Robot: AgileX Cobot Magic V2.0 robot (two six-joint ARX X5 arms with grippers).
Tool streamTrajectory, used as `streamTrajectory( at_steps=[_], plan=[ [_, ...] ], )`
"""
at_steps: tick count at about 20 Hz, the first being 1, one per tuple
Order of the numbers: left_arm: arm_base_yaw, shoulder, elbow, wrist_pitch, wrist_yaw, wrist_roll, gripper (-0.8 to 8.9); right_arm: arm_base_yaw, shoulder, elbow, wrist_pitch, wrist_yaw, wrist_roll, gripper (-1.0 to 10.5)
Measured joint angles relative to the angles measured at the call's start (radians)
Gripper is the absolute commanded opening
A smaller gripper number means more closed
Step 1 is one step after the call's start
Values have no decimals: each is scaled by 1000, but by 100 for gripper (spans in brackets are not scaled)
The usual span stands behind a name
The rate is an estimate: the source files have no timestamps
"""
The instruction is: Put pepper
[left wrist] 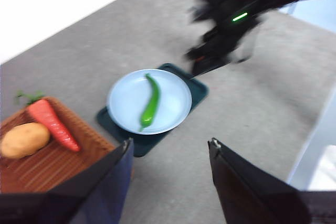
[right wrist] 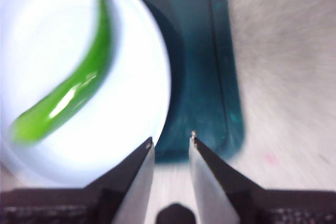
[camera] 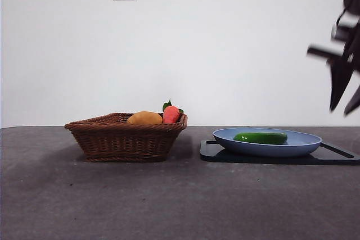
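Basket: I see the wicker basket (camera: 125, 136) on the left of the table, holding a yellow-orange fruit (camera: 144, 118) and a red-orange one with green leaves (camera: 171, 114).
Pepper: the pepper (camera: 260, 137) lies on the blue plate (camera: 306, 145), right of the basket and well apart from it; nothing grips it.
Plate: it sits on a dark tray (camera: 333, 157) on the right side of the table.
Right gripper: my right gripper (right wrist: 170, 141) is in the air above the tray's right end, beside the plate rim, jaws a little apart and holding nothing.
Left gripper: my left gripper (left wrist: 170, 149) waits high and back from the things, jaws half open and empty.
Progress: I judge the placing done if the plate is the goal, since the pepper rests there free.
Left to do: only clearing the right arm; if the basket is meant, the whole carry remains.
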Motion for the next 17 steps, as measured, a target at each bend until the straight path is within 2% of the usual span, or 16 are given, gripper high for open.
streamTrajectory(
  at_steps=[3, 8, 12, 15, 17],
  plan=[
    [0, 1, 0, -29, -2, 0, 258, -2, -150, 1, -106, -26, -47, 131],
    [0, 2, 0, -34, -2, 0, 257, 49, -436, 2, -316, -222, -119, 129],
    [0, 2, 0, -34, -2, 0, 253, 138, -624, 2, -521, -298, -189, 127],
    [0, 2, 0, -37, -3, 0, 145, 184, -738, 2, -625, -298, -219, 103],
    [0, 2, 0, -50, -2, 0, 55, 198, -788, 2, -652, -298, -241, 5]
  ],
)
